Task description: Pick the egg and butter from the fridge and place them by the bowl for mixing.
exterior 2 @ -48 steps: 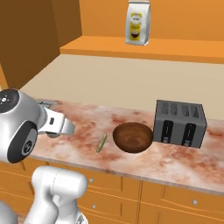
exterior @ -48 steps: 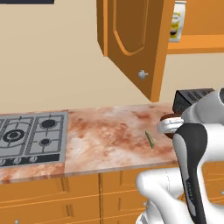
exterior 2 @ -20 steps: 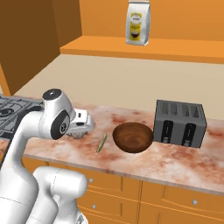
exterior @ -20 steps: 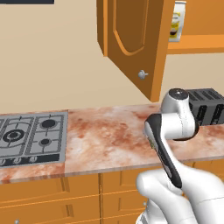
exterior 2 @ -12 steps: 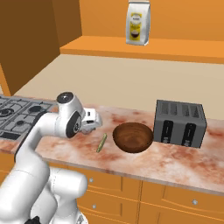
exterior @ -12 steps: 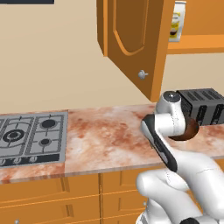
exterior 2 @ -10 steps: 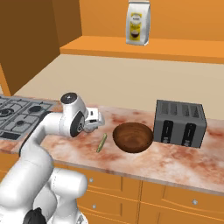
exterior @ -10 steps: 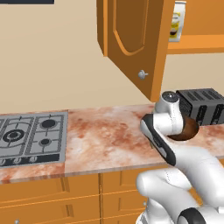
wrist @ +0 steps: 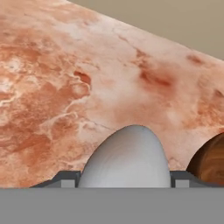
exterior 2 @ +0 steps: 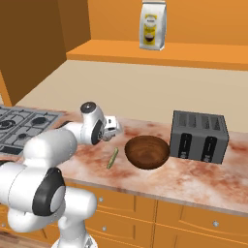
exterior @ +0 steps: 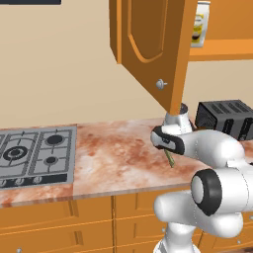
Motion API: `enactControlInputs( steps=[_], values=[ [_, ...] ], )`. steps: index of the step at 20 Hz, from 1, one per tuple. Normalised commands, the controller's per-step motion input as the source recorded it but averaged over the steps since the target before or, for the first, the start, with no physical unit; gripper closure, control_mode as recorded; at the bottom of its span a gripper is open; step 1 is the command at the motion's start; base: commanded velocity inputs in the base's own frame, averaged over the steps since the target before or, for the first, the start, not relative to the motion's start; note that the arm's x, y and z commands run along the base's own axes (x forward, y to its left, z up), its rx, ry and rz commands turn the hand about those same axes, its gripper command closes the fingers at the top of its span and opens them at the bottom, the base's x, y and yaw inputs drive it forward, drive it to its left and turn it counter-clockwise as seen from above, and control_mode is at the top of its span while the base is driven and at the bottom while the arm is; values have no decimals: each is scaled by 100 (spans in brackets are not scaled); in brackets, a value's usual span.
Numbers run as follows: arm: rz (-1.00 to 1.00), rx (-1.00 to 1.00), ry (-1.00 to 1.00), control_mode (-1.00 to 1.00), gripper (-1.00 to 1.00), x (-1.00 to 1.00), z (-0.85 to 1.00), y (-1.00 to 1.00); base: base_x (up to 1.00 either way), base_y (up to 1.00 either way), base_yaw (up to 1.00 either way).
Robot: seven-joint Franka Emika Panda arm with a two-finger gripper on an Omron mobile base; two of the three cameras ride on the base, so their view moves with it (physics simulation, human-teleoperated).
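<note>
In the hand view a pale grey-white egg (wrist: 127, 155) sits between the two dark finger tips of my gripper (wrist: 124, 178), which is shut on it. The hand hangs low over the marbled counter (wrist: 65, 87). In the right base view my gripper (exterior 2: 116, 127) is just left of the dark brown bowl (exterior 2: 147, 151) and points toward it. The bowl's rim (wrist: 212, 162) shows at the right edge of the hand view. The butter and the fridge are out of view.
A thin green stick-like thing (exterior 2: 112, 158) lies on the counter left of the bowl. A dark toaster (exterior 2: 198, 136) stands right of the bowl. A gas hob (exterior: 34, 155) sits at the left. An open cabinet door (exterior: 153, 44) hangs above the arm.
The arm has folded down and stretched out over the counter, bringing the hand low and closer to the bowl's left side. The bowl, toaster and green thing have not moved.
</note>
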Motion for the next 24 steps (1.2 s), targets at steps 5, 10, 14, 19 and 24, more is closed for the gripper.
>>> enactControlInputs(
  steps=[5, 10, 14, 19, 24],
  values=[
    [-1, -1, 8, -100, 100, 8, -9, -4, 0, 0, 0],
    [-12, 0, 0, -100, 100, 5, -11, -22, 0, 0, 0],
    [-8, 0, 0, -100, 100, 0, -2, -2, 0, 0, 0],
    [-6, 0, 0, -100, 100, 12, -11, -2, 0, 0, 0],
    [0, 0, 0, -100, 100, 23, -26, -14, 0, 0, 0]
  ],
)
